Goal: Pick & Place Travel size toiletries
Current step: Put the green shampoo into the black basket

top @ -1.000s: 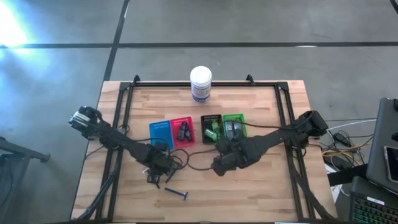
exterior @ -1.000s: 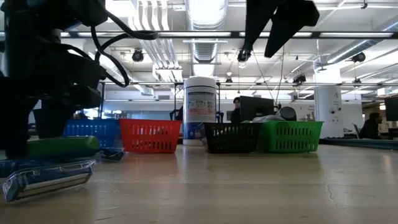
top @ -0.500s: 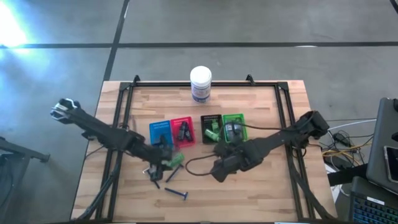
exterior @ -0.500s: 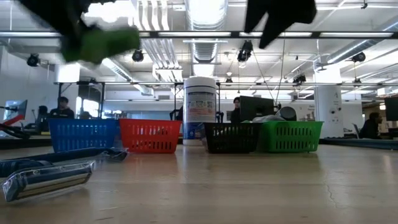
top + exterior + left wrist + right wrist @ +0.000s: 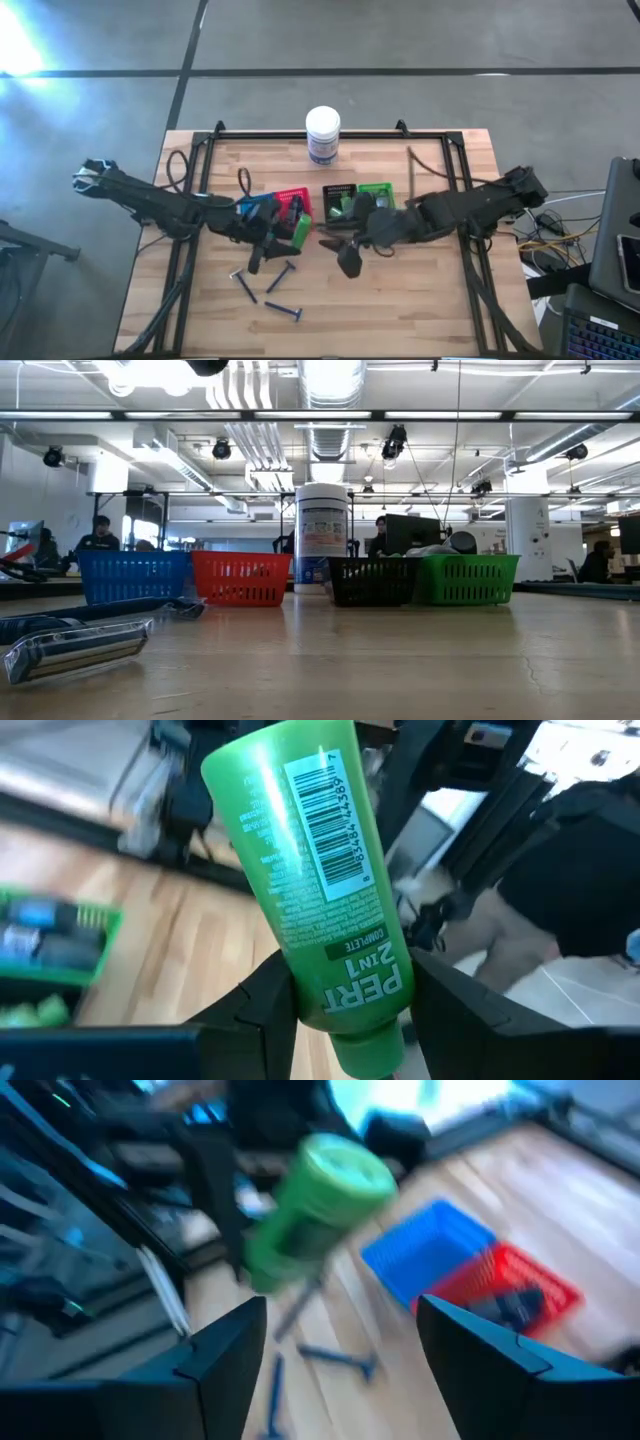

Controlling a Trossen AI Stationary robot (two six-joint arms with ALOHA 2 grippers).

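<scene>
Clamped in my left gripper [image 5: 345,982], a green tube [image 5: 308,870] of two-in-one shampoo stands cap-down between the fingers [image 5: 258,1005], its barcode side facing the wrist camera. Seen from above, that gripper [image 5: 283,229] hangs over the table [image 5: 420,300] just in front of the red basket [image 5: 291,197], my left arm stretched high over the boards from the left edge, the tube [image 5: 300,229] tilted beside it.

My right gripper [image 5: 345,1350] has its fingers parted with nothing between them; from above it [image 5: 349,262] points down and toward my left gripper, near the middle of the table, the arm reaching in from the right side.

Three dark-handled razors lie on the bare wood in front of both grippers: one [image 5: 286,312] nearest the front edge, one [image 5: 243,287] to its left, one [image 5: 281,277] just behind. From table height the nearest razor [image 5: 75,648] fills the left foreground.

Farther back, four small baskets stand in a row: blue [image 5: 134,576], red [image 5: 241,578], black [image 5: 372,580] and green [image 5: 467,578]. The red basket holds dark items, the black basket [image 5: 339,193] green tubes, the green basket [image 5: 376,190] grey bottles; what the blue basket [image 5: 256,208] holds I cannot tell.

Behind them stands a white jar [image 5: 323,134] with a blue label.
</scene>
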